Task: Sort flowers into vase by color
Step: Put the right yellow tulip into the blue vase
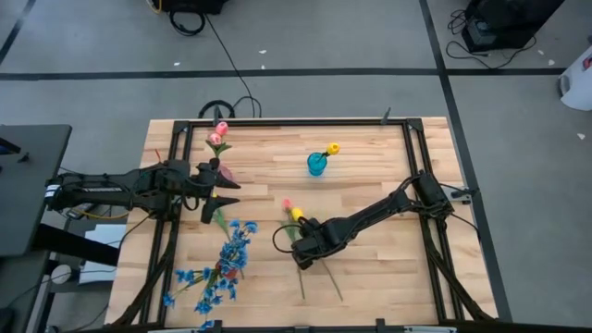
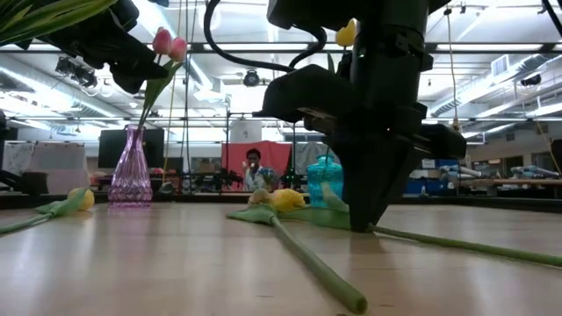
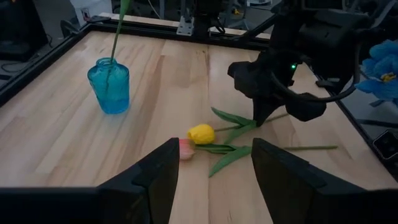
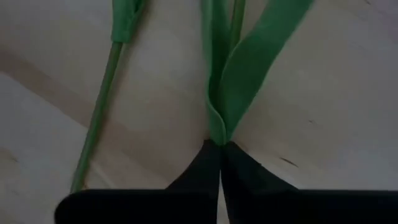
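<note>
My right claw is pinched shut on the stem of a yellow tulip lying mid-table; my left claw waits open nearby. Pink tulips and one yellow are already vased; the blue sprays are too.

No readable text or labels anywhere
</note>
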